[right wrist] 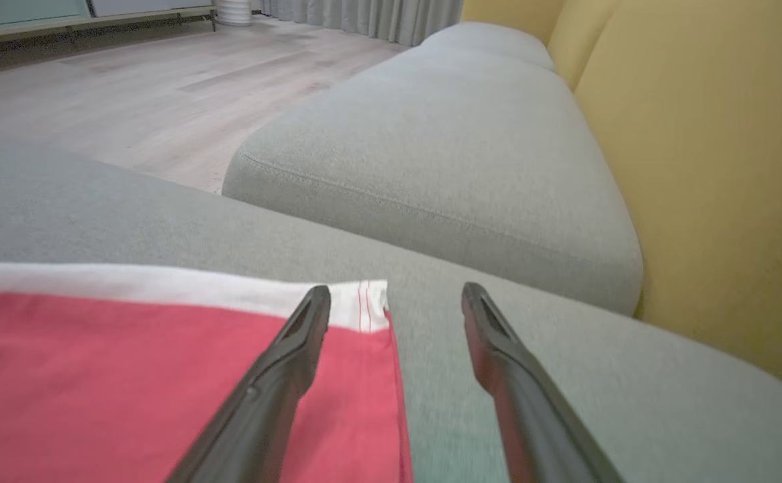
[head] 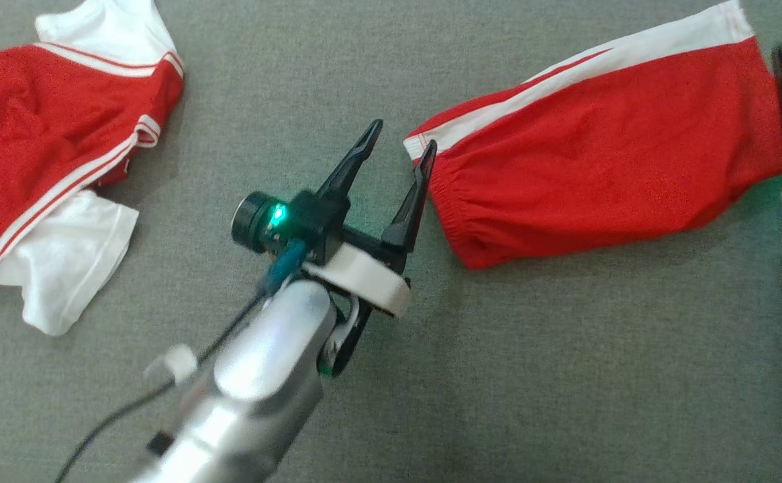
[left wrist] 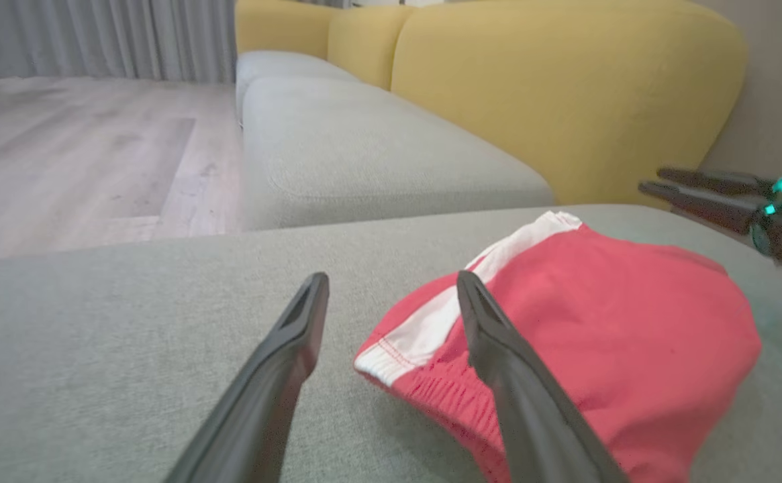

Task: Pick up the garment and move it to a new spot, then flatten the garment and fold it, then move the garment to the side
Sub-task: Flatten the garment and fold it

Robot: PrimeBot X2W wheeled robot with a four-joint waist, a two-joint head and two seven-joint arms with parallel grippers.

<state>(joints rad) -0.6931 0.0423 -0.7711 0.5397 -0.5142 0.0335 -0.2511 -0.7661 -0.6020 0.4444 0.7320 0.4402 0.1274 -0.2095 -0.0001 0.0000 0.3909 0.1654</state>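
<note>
Shorts (head: 599,154) lying on cushion (head: 498,369); left gripper (head: 404,134) spread at waistband corner; right gripper (right wrist: 394,292) spread at opposite end.

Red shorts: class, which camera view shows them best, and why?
The head view: it shows the red shorts nearly whole from above, waistband to hem. The left wrist view gives a low look at the waistband end; the right wrist view catches one hem corner.
</note>
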